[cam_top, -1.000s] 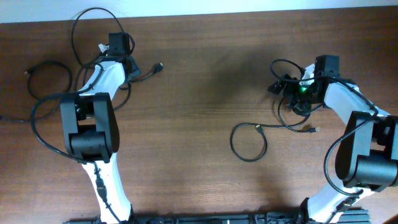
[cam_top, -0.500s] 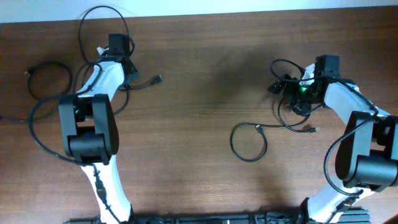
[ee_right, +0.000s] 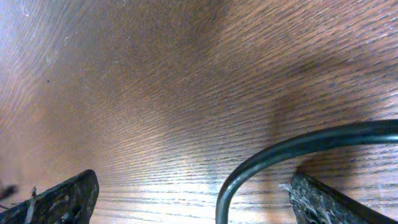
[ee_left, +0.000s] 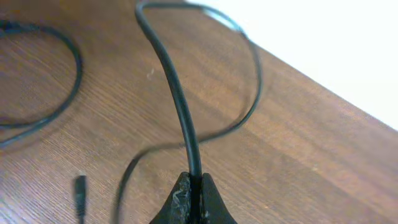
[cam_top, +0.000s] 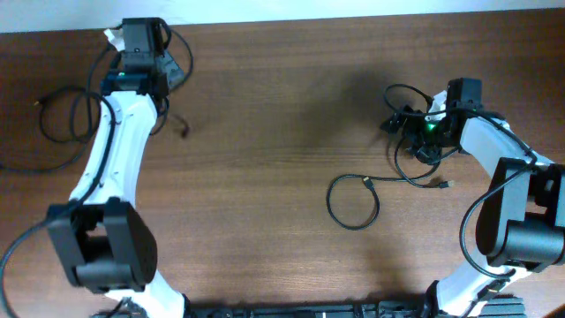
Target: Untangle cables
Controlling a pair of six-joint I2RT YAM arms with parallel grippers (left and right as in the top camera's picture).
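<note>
Thin black cables lie in two groups on the brown table. My left gripper (cam_top: 146, 55) is at the far left edge, shut on one cable (ee_left: 179, 106); this cord rises from between the fingertips (ee_left: 194, 185) and loops back by the arm (cam_top: 177, 66). Its plug (cam_top: 184, 132) hangs loose. A second cable (cam_top: 66, 115) lies in loops further left. My right gripper (cam_top: 424, 137) stands wide open over a small tangle of cable (cam_top: 404, 99), with one strand (ee_right: 280, 155) lying between its fingers (ee_right: 68, 199), untouched. From that tangle a loop (cam_top: 353, 201) trails toward the middle.
The table's far edge (cam_top: 291, 19) runs just behind the left gripper, with white beyond it. Thicker black wires hang off both arms, one sweeping along the left side (cam_top: 13, 252). Both arm bases stand at the near edge.
My left gripper has shut on a cable and lifted almost straight up, pulling the cord and its plug leftward. The right arm has not moved.
</note>
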